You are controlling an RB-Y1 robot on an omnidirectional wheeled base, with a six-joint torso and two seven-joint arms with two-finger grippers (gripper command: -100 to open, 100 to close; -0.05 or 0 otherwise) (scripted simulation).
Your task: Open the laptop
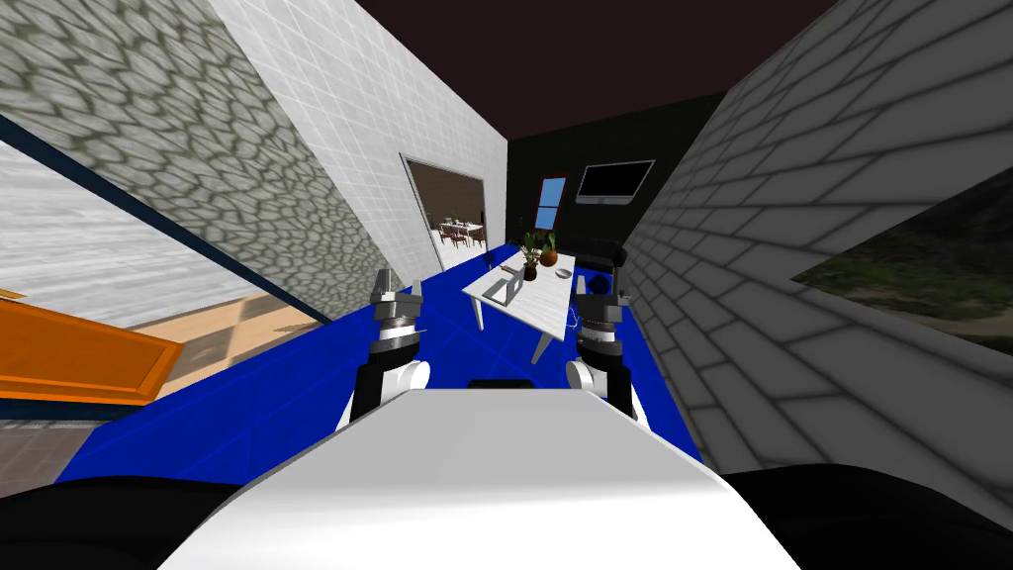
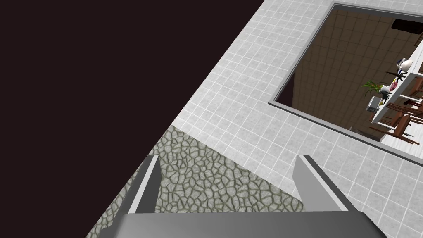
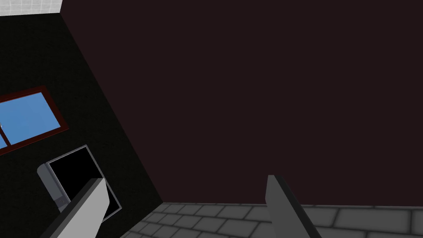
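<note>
Rm w/ blue floor [image 1: 297,396] | white table [image 1: 531,309] well ahead of both grippers | laptop [image 1: 513,287] on it, facing and long axis too small to tell | L gripper [image 2: 229,159] and R gripper [image 3: 186,178] fingers wide apart, empty

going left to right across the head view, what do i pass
orange panel → left gripper → laptop → plant → right gripper

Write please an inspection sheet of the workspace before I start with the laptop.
Surface: white table, far ahead on the blue floor.
Job's things: laptop on the table; lid position too small to tell.
Clutter: potted plant, orange object, bowl on the table.
End effectors: left end effector open, right end effector open, both empty, far from the table.
Cables: nothing seen.
Surroundings: black chair behind the table, brick wall on the right.
</note>
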